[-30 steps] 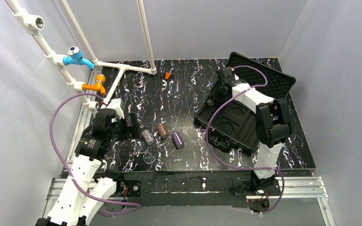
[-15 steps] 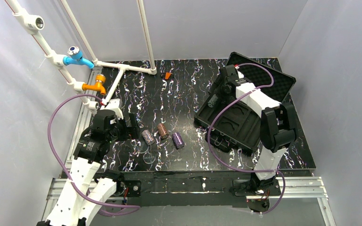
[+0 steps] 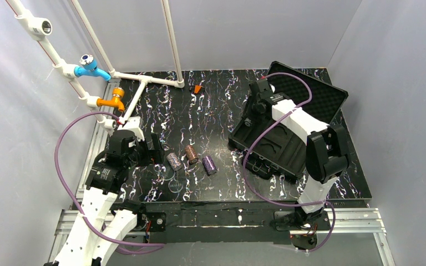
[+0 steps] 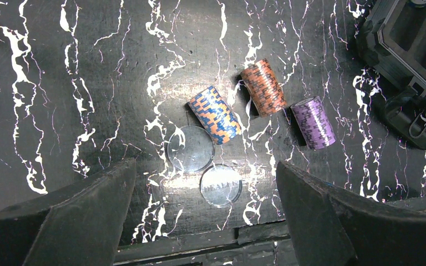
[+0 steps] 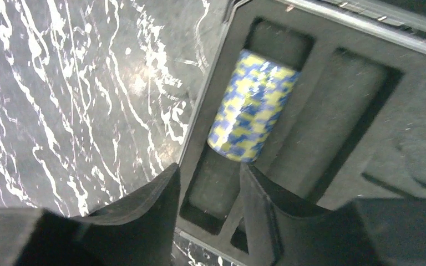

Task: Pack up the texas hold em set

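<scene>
The black case lies open at the right, its foam-lined lid (image 3: 316, 94) at the back and its moulded tray (image 3: 280, 147) in front. My right gripper (image 3: 253, 113) hovers over the tray's far left corner. In the right wrist view it (image 5: 211, 169) is open and empty, and a yellow-blue chip stack (image 5: 253, 105) lies in a tray slot (image 5: 216, 188) just beyond the fingertips. Three stacks lie on the table: blue-orange (image 4: 215, 114), orange-brown (image 4: 263, 87) and purple (image 4: 313, 122). My left gripper (image 4: 205, 183) is wide open, empty, above and to the left of them.
Two clear discs lie just in front of the stacks, a plain one (image 4: 190, 148) and one marked DEALER (image 4: 221, 185). A small orange piece (image 3: 198, 88) sits at the table's back. A white pipe frame (image 3: 144, 80) with blue and orange fittings stands at the back left.
My right gripper has shifted a little left over the tray's far left corner, where the yellow-blue stack now lies in its slot. The left arm has barely moved.
</scene>
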`<action>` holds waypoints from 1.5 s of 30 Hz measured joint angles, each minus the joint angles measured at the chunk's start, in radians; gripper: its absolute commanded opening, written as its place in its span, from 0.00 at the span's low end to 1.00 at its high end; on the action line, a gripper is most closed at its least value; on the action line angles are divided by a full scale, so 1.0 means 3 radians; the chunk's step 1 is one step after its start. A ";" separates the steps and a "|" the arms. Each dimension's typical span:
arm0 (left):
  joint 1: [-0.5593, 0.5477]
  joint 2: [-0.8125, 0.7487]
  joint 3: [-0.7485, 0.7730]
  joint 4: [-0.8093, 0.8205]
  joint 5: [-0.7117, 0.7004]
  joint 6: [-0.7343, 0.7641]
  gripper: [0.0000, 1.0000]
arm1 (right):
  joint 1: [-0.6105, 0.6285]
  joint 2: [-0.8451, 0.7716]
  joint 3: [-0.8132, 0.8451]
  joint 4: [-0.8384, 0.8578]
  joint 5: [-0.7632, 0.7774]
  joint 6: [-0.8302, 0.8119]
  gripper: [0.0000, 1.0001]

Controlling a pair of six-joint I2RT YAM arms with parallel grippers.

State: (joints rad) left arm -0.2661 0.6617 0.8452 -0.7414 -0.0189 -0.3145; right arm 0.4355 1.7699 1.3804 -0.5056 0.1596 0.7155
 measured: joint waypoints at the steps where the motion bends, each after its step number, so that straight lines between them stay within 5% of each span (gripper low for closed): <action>1: 0.0000 0.0000 0.0000 0.0000 0.0000 0.0000 0.97 | 0.0031 0.0000 0.0000 -0.0008 -0.0013 -0.0047 0.47; 12: 0.0000 0.0001 0.0000 0.0000 -0.0003 0.0000 0.97 | 0.0186 0.0121 0.0000 -0.0032 -0.0234 -0.0392 0.30; 45: 0.0000 0.0072 0.0000 -0.0001 -0.0075 0.0000 0.97 | 0.0103 0.0740 0.0664 -0.0252 -0.0004 -0.0830 0.29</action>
State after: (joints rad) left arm -0.2661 0.6834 0.8452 -0.7418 -0.0414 -0.3145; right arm 0.4664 1.9919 1.5795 -0.5812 0.1585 0.4664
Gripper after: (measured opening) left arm 0.967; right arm 0.284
